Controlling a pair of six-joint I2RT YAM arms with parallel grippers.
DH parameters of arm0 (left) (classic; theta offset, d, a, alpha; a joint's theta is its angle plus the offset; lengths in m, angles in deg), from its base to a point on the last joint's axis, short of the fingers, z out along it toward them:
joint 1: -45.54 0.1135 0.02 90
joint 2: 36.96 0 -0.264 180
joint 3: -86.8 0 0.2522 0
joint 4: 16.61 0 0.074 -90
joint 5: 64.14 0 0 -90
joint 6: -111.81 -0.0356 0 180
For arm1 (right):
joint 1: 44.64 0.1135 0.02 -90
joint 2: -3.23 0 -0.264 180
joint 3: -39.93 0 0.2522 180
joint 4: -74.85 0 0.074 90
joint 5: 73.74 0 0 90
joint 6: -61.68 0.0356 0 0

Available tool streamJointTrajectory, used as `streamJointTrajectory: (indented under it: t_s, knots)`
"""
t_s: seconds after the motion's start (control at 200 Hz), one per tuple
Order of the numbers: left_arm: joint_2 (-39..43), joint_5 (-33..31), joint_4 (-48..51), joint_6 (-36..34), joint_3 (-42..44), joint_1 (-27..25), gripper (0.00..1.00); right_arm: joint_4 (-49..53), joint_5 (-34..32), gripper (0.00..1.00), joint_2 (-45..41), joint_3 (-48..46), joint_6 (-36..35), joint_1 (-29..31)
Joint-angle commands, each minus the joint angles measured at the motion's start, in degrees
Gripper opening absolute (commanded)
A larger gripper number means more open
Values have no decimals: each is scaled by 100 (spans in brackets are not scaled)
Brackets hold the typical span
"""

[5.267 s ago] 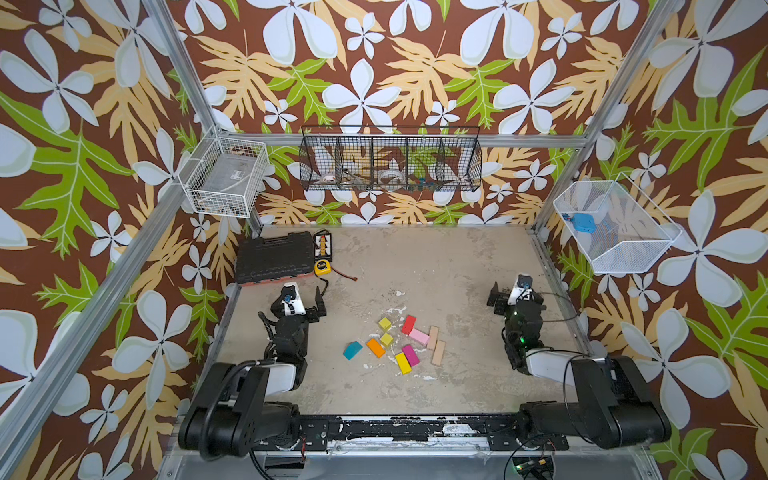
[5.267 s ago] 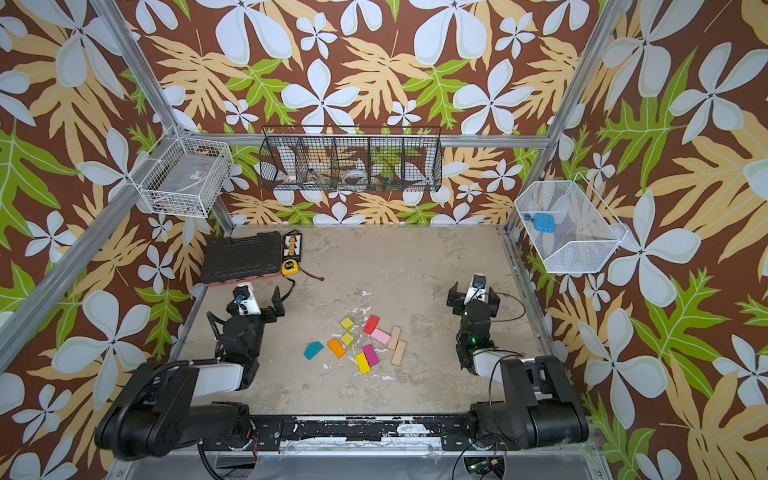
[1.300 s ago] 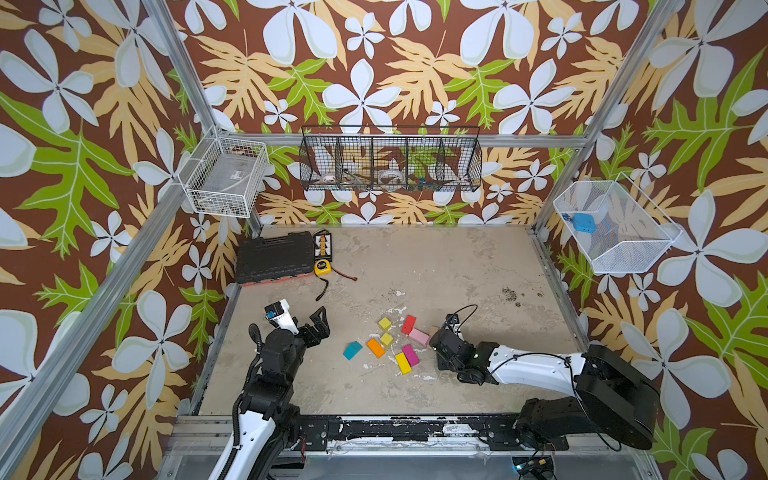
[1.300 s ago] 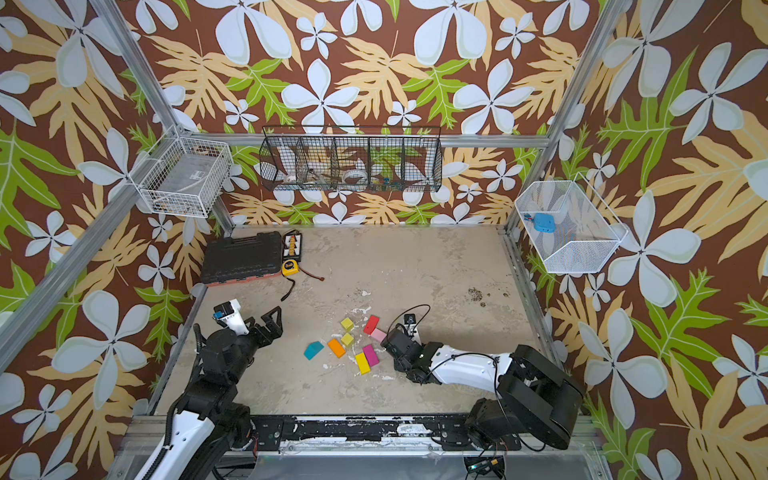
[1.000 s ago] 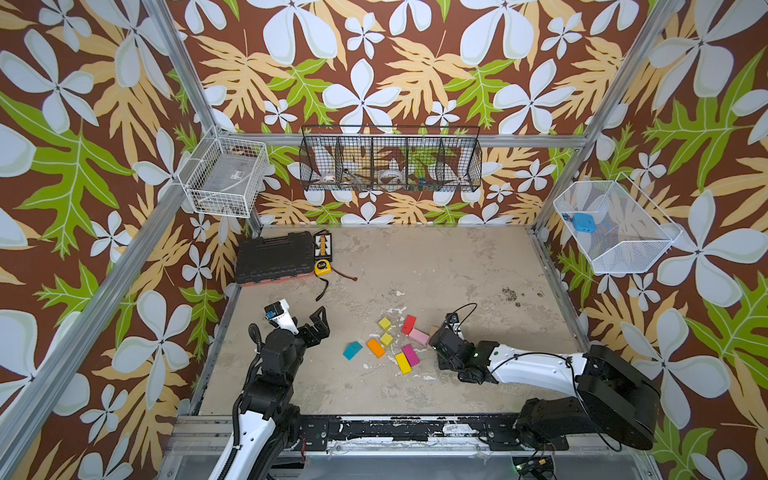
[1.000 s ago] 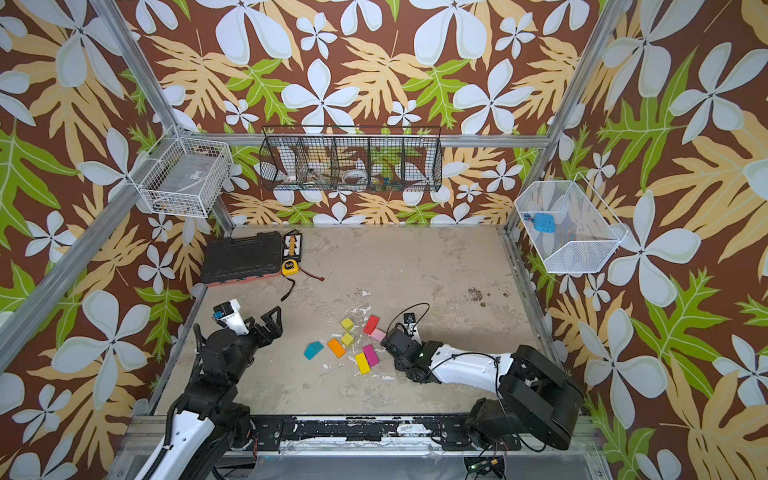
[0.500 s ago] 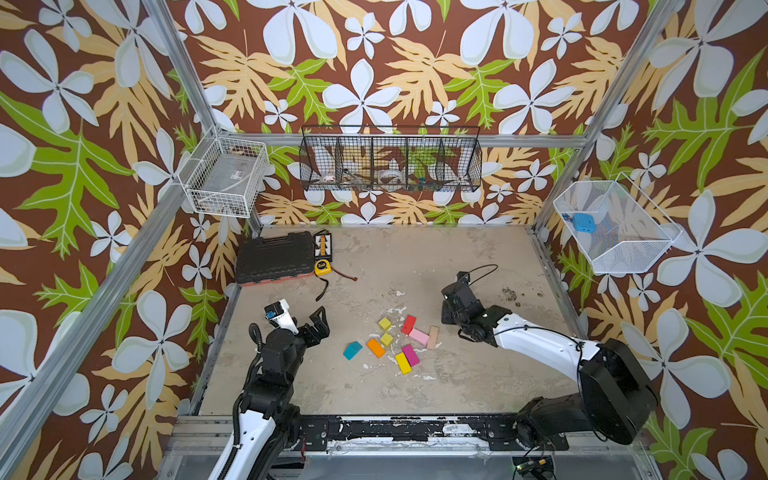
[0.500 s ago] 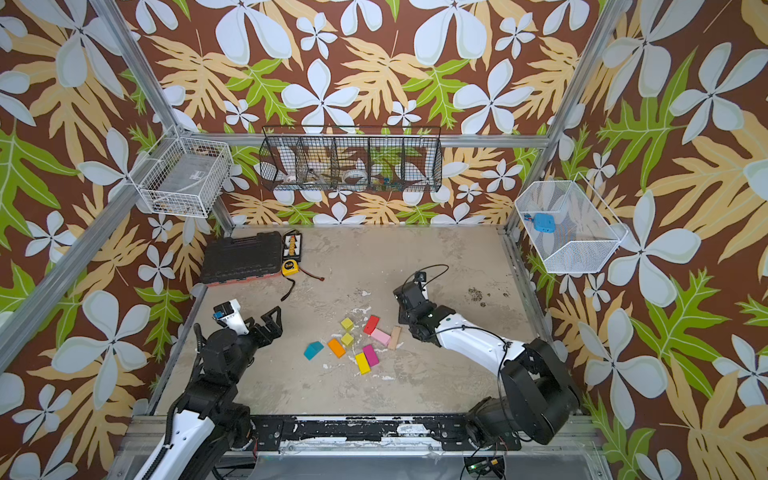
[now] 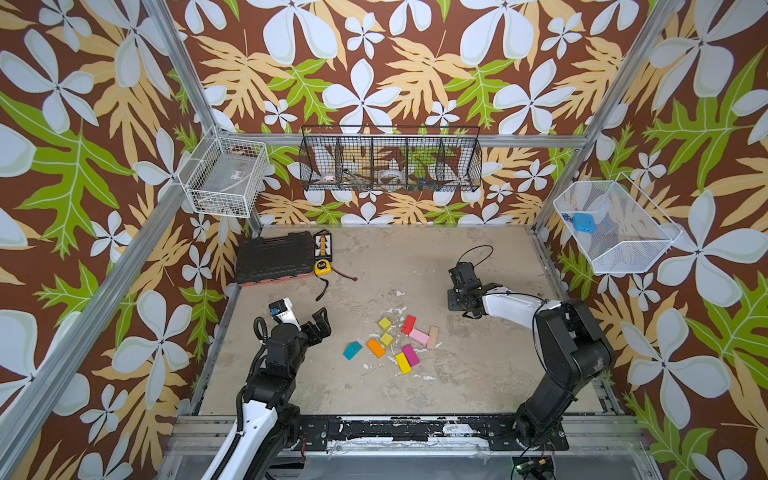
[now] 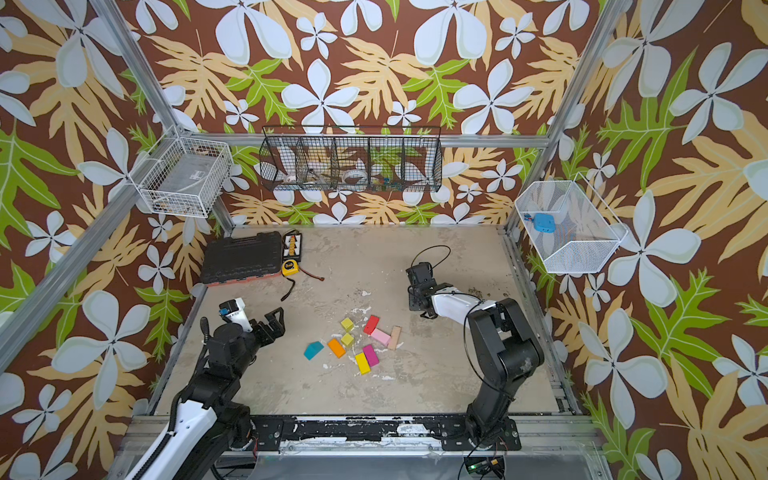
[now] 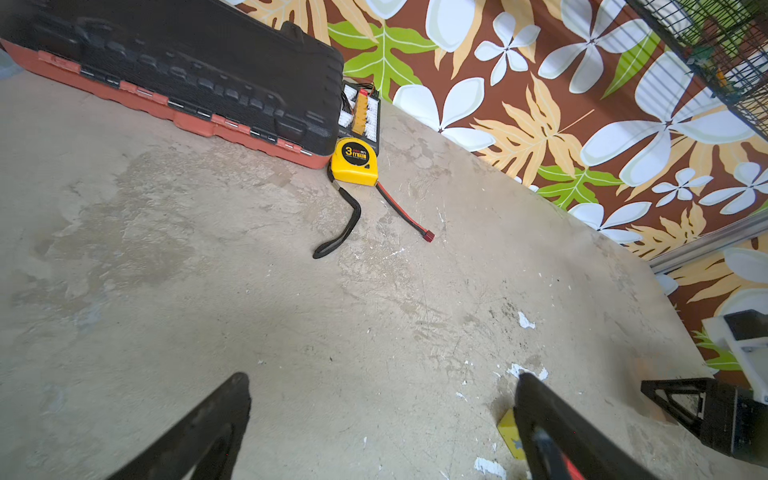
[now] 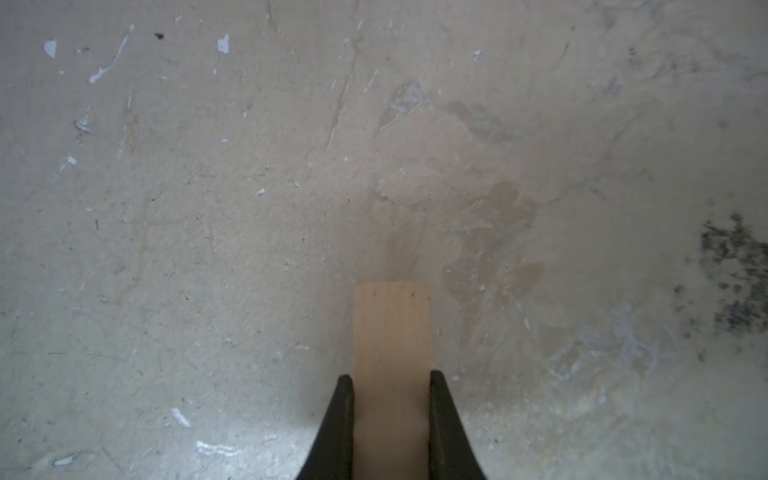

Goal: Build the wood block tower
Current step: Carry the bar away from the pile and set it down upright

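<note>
Lifted clear of the scatter, one tan wooden plank (image 12: pixel 392 328) now sits pinched in the closed right claw (image 12: pixel 392 377) over bare grey table (image 9: pixel 374 266), well apart from the remaining painted wood blocks (image 9: pixel 409 354); the left claw (image 11: pixel 382 376) gapes empty; nothing is stacked yet; laying this base piece looks next.

A robotics lab test cell: aluminium frame (image 9: pixel 519 141), floral-print walls (image 9: pixel 374 62), arms (image 9: pixel 569 345) bolted to a rail (image 9: pixel 395 428).

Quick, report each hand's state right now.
Left hand: open, holding nothing.
Right hand: closed on a flat tan wooden plank.
</note>
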Motion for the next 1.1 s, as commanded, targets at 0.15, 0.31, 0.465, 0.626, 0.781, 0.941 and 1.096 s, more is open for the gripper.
streamJointTrajectory:
  t_s: [0.15, 0.31, 0.465, 0.626, 0.781, 0.941, 1.096]
  knots:
    - [12, -124, -141, 56, -47, -2, 100, -197, 147, 0, -28, -74, -163, -15]
    - [132, -177, -92, 65, -33, -3, 100, -287, 164, 0, -60, -138, -156, -12]
    - [143, -204, -72, 79, -32, -5, 100, -246, 154, 3, 22, -86, -150, -7]
    - [124, -228, -72, 90, -33, -4, 100, -202, 162, 13, 78, -50, -141, -11]
    - [16, -229, -81, 85, -63, 0, 100, -172, 181, 21, 94, -23, -134, -14]
    - [-38, -229, -81, 92, -73, 3, 100, -169, 112, 39, -21, -93, -106, -7]
    - [-36, -225, -81, 93, -78, -2, 100, -144, 168, 49, -186, -129, -21, -8]
